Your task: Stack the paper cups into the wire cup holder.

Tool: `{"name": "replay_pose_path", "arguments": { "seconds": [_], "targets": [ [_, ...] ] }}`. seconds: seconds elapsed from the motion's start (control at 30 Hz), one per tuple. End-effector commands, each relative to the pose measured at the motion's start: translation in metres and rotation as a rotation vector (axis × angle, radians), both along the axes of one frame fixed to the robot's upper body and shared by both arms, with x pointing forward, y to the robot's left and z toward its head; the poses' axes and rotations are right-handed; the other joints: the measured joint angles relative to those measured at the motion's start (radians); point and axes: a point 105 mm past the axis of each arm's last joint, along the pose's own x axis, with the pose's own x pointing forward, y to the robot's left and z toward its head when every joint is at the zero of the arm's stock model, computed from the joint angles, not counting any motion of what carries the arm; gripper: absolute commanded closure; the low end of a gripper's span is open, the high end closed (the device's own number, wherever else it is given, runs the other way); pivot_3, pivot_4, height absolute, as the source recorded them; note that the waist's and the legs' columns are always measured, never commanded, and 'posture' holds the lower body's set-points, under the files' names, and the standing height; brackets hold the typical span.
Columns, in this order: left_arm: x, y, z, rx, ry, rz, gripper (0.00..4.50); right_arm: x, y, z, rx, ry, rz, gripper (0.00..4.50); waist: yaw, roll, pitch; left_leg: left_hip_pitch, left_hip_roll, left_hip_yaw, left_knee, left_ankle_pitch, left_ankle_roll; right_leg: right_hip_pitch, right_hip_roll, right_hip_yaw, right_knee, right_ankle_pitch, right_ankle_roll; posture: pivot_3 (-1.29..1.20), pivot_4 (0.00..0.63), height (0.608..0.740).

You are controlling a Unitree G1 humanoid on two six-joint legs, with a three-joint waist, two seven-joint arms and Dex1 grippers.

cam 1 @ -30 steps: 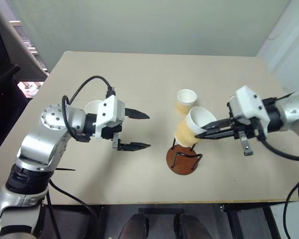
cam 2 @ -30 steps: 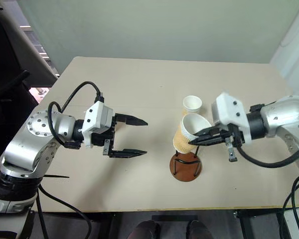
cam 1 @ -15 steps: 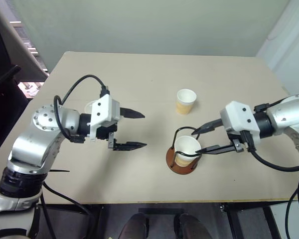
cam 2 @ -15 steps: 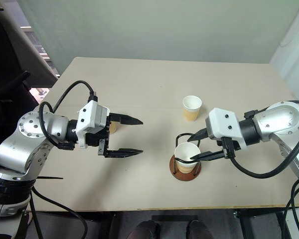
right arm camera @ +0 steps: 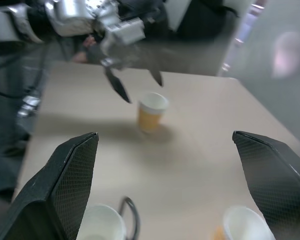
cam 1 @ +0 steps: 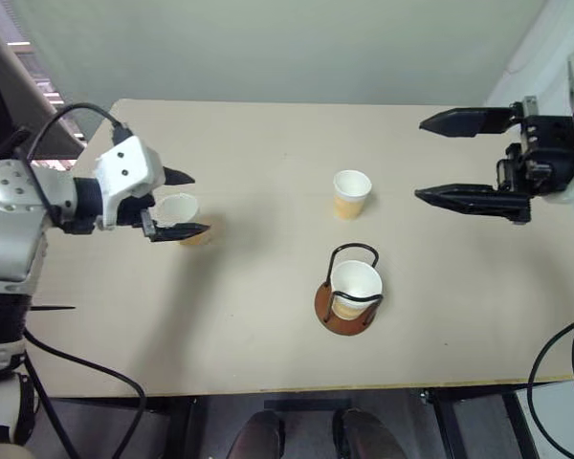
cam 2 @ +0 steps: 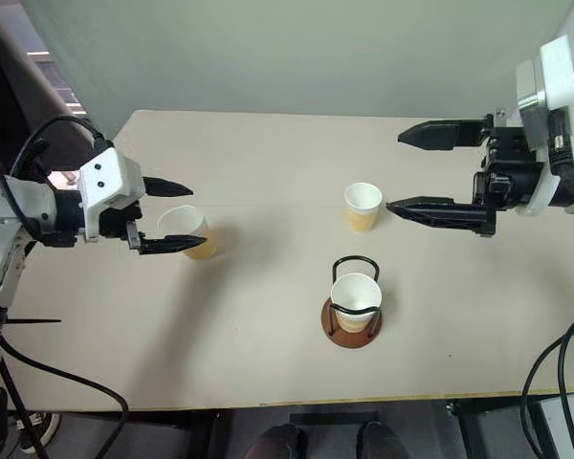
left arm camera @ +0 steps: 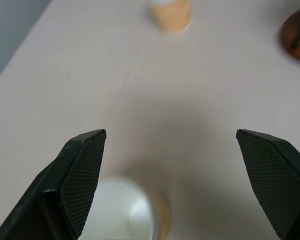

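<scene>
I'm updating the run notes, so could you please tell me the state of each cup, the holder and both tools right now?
Cup in holder: upright, seated inside the wire loops.
Wire cup holder: upright on the table, holding one cup.
Middle cup: upright on the table, free.
Left cup: upright on the table, below the left tool's fingers, not gripped.
Left tool: open, above the left cup.
Right tool: open, empty, raised above the table.

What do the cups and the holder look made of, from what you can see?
Cups: probably paper, matte, with a white rim and inside and a tan-orange outer band. Holder: thin black wire loops, likely metal, on a round reddish-brown disc that could be wood or plastic; its finish is hard to judge.
</scene>
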Motion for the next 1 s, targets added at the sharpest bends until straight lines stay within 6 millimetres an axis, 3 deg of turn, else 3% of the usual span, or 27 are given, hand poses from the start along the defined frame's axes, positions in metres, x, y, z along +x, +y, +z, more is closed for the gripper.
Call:
{"name": "replay_pose_path", "arguments": {
  "seconds": [0.03,0.2,0.37,0.43,0.57,0.7,0.9,1.0],
  "targets": [
    [0.004,0.014,0.011,0.057,-0.050,0.052,0.00,-0.012,0.002,0.009,0.028,-0.035,0.026,0.04,0.001,0.000,0.000,-0.002,0.000,0.000,0.000,0.000,0.000,-0.001,0.000,0.000,0.000,0.000,0.000,0.00,0.150,0.740],
    [0.015,0.022,-0.009,0.087,-0.016,0.096,0.00,-0.006,0.001,-0.008,-0.027,-0.030,-0.021,0.04,0.003,0.000,0.000,-0.004,0.000,0.000,0.000,0.000,0.000,-0.002,-0.001,0.000,-0.001,0.000,0.000,0.00,0.150,0.740],
    [0.026,0.021,-0.041,0.165,0.047,0.100,0.00,-0.005,0.000,-0.011,-0.044,-0.040,-0.035,0.04,0.003,0.000,0.000,-0.003,0.000,0.000,0.002,0.000,0.000,-0.003,-0.001,0.000,0.003,0.000,0.000,0.00,0.150,0.740],
    [0.029,0.019,-0.044,0.168,0.047,0.092,0.00,-0.005,-0.001,-0.011,-0.047,-0.044,-0.041,0.04,0.003,-0.001,0.000,-0.003,0.000,0.000,0.002,0.000,0.000,-0.003,-0.001,0.000,0.004,0.000,0.000,0.00,0.150,0.740],
    [0.036,0.018,-0.050,0.180,0.038,0.101,0.86,-0.002,-0.004,-0.012,-0.077,-0.069,-0.083,0.00,0.003,-0.001,0.000,-0.003,0.000,0.000,0.002,0.000,0.000,-0.003,-0.001,-0.001,0.003,0.000,0.000,0.00,0.150,0.740],
    [0.040,0.014,-0.047,0.167,0.015,0.089,2.27,-0.002,-0.006,-0.013,-0.086,-0.074,-0.095,0.00,0.003,-0.001,0.000,-0.003,0.000,0.000,0.002,0.000,0.000,-0.003,-0.001,-0.001,0.003,0.000,0.000,0.00,0.150,0.740],
    [0.032,-0.007,-0.028,0.074,0.022,-0.035,4.43,-0.003,-0.010,-0.014,-0.096,-0.070,-0.109,0.00,0.003,-0.001,0.000,-0.004,0.000,0.000,0.002,0.000,0.000,-0.003,0.000,0.000,0.002,0.000,0.000,0.00,0.150,0.740],
    [0.026,-0.014,-0.026,0.048,0.043,-0.081,4.47,-0.004,-0.013,-0.013,-0.099,-0.071,-0.120,0.00,0.005,-0.001,0.000,-0.004,0.000,0.000,0.002,0.000,0.000,-0.003,0.000,-0.001,0.003,0.000,0.000,0.00,0.150,0.740]
  ]
}}
